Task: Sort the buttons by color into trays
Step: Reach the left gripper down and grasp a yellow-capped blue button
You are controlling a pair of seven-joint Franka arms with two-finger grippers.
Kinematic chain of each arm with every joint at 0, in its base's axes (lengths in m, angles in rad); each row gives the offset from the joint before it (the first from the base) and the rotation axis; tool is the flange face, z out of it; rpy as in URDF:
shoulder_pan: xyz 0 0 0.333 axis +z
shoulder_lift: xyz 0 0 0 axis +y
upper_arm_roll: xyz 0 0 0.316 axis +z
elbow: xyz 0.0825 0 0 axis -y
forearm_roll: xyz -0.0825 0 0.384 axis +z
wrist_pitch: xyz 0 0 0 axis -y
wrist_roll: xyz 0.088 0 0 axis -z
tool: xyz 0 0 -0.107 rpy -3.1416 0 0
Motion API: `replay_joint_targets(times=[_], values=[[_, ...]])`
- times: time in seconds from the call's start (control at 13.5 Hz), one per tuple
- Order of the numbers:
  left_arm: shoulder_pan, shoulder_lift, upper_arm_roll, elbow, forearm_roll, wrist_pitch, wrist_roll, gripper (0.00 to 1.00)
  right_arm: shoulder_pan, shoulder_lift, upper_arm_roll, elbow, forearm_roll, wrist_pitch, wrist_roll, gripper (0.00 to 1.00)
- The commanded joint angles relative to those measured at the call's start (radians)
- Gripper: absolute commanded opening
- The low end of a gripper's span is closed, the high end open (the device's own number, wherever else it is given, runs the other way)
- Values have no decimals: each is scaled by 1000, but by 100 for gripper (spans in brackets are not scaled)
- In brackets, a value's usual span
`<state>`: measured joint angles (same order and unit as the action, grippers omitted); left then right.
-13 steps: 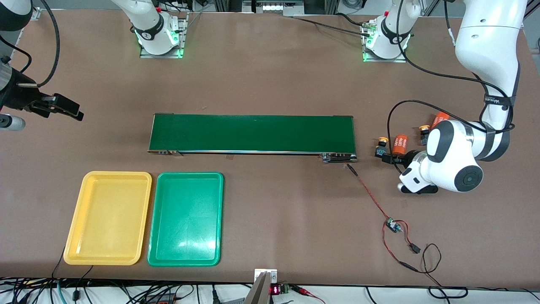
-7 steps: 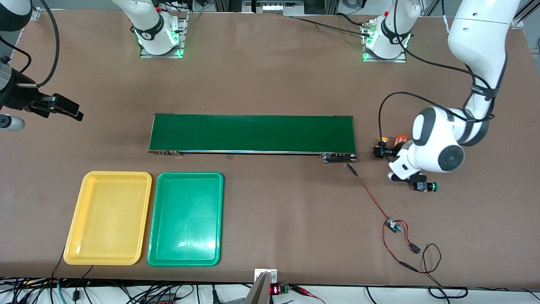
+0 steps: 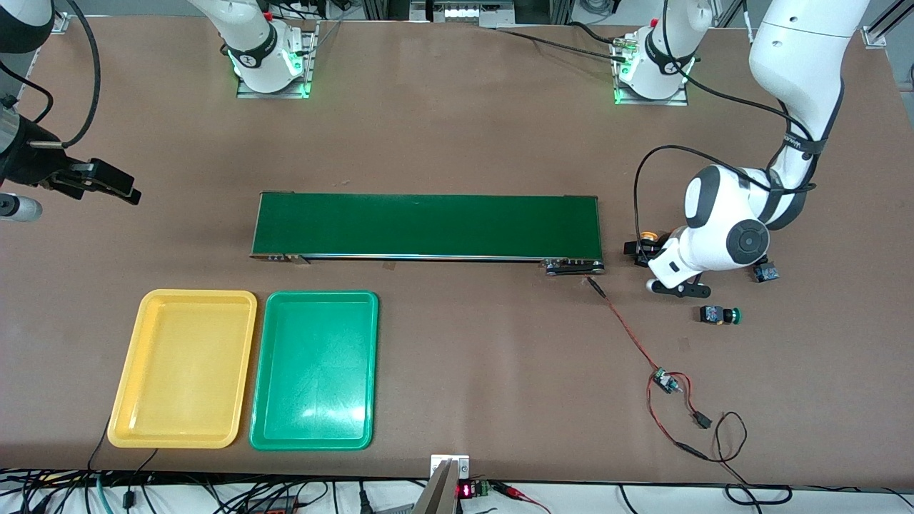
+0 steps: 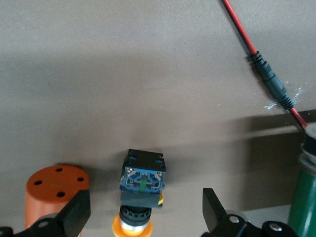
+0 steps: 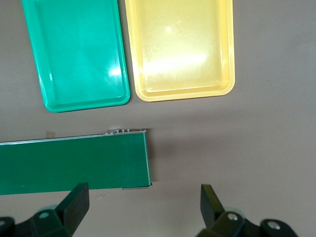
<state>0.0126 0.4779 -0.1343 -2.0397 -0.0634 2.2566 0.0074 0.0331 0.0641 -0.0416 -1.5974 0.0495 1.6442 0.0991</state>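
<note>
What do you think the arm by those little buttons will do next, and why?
Probably lower the left gripper and close on the yellow-capped button: its fingers stand open on either side of it, and both the yellow tray and green tray hold nothing.

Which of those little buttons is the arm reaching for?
The yellow-capped button beside the conveyor's end: it lies between the open left gripper's fingers. The green-capped button lies apart, nearer the front camera.

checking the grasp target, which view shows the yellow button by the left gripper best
The left wrist view: the yellow button lies between the open left gripper's fingers, body and cap close up. The front view shows only its cap beside the arm. The right wrist view does not show it.
</note>
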Motion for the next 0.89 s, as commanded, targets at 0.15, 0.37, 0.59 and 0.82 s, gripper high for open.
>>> replay_joint_targets(times=[0.15,0.37,0.59,0.82], values=[[3,-30,-19,-60,-13,55,37,100,-9,-1,0,0,20,6,7,100],[3,-24,-25,-65,-15,60,37,99,-7,-3,0,-1,21,5,7,100],[6,-6,-30,-66,-15,83,37,99,-9,-3,-1,-4,21,3,7,100],[10,5,-30,-73,-15,104,39,96,-16,-4,-1,-7,20,3,4,100]])
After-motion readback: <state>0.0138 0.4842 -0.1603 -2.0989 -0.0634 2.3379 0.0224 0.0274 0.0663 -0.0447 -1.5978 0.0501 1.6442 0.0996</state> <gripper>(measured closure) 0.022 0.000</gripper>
